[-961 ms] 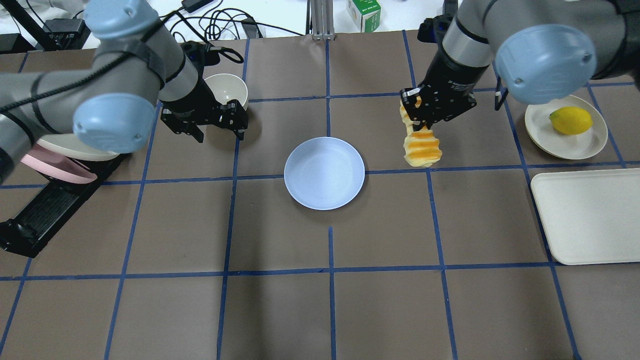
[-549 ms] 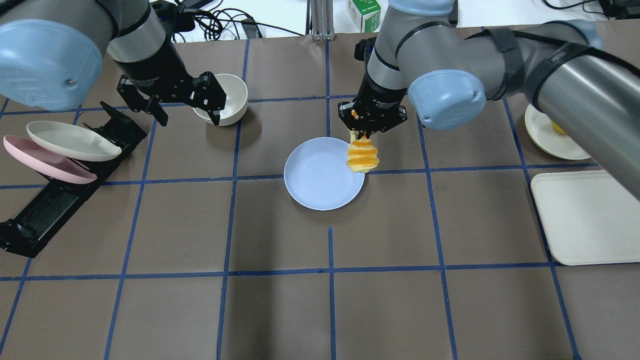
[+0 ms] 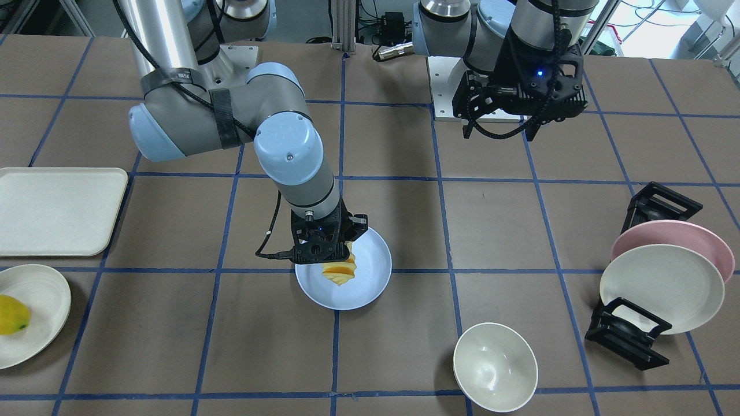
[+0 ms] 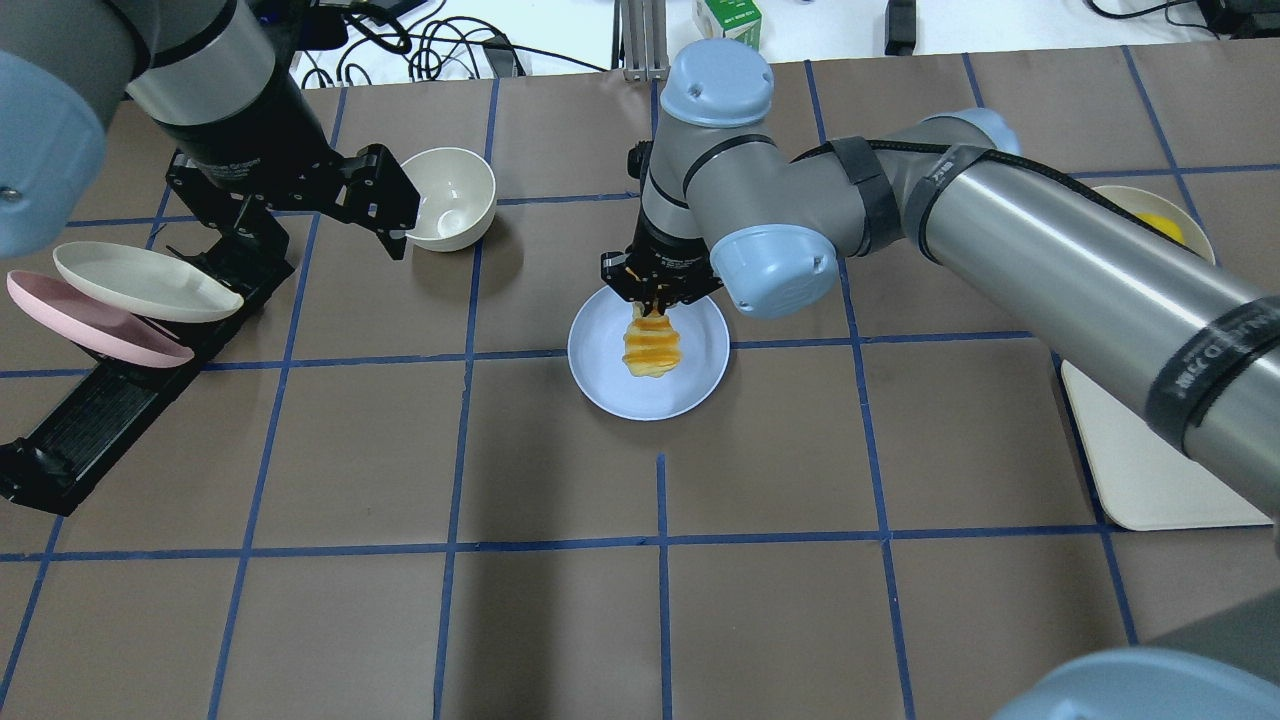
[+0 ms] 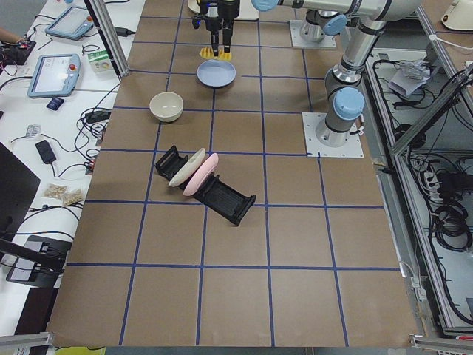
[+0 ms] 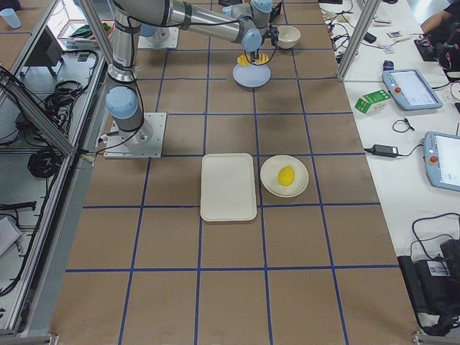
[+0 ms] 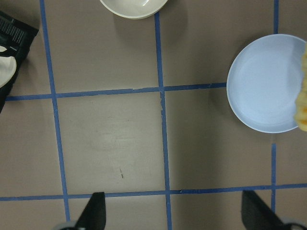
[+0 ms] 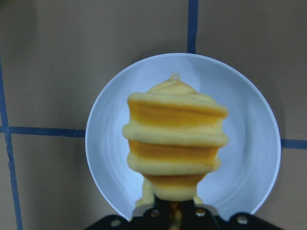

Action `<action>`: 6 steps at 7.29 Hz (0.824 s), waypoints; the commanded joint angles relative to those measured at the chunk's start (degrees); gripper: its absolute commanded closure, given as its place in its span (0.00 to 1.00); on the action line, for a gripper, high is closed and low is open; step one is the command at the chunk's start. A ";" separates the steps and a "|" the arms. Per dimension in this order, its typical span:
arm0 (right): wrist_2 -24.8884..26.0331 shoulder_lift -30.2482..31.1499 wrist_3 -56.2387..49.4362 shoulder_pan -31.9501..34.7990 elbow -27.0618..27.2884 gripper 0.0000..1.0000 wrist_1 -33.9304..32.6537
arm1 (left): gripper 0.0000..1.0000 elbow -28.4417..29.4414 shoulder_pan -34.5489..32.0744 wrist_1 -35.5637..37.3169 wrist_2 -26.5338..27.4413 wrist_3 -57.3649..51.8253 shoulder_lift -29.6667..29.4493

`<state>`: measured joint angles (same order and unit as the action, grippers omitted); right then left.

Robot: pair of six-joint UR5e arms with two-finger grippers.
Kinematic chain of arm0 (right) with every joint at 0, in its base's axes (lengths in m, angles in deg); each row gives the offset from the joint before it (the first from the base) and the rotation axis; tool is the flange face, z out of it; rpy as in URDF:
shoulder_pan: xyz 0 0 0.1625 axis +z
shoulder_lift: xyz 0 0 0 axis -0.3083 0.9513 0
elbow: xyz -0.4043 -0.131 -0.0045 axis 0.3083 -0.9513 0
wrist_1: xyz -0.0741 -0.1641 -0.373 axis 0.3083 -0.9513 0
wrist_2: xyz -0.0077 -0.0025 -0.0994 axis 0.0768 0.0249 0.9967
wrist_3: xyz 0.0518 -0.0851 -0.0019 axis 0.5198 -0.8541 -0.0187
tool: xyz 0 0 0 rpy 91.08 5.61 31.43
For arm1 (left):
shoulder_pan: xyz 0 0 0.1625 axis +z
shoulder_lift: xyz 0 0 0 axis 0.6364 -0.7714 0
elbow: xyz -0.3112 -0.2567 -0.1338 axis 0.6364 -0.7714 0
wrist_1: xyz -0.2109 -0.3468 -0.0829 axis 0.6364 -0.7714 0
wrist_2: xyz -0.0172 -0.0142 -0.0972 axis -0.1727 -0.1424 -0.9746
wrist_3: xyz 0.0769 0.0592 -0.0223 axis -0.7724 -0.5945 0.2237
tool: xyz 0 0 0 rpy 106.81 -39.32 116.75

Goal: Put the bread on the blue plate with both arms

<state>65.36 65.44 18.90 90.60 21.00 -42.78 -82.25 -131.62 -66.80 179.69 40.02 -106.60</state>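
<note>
Here, ridged bread (image 4: 652, 345) hangs over round matte blue plate (image 4: 600, 375).

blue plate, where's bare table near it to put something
Bare squares lie on the robot's side of the blue plate, and between it and the tray. Crowded: the plate under the bread, and the left end with bowl and rack.

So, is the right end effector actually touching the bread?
Touching. The right wrist view shows the right end effector clamped on one end of the bread, blue plate behind.
</note>
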 commanded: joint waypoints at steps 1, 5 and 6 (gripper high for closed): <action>0.15 -3.99 0.31 0.35 0.05 1.00 -4.29 | 0.00 0.77 0.77 0.35 0.00 -0.53 0.80; -0.02 -4.45 2.15 0.35 1.90 0.36 -5.12 | 0.00 -0.18 0.78 2.20 -1.31 -0.53 1.14; 0.59 -4.36 1.72 0.35 1.81 0.22 -5.12 | 0.00 -0.45 0.69 2.20 -1.31 -0.53 1.24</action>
<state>65.48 61.04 20.84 90.94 22.67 -47.86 -82.21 -130.86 -64.64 178.47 39.48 -105.86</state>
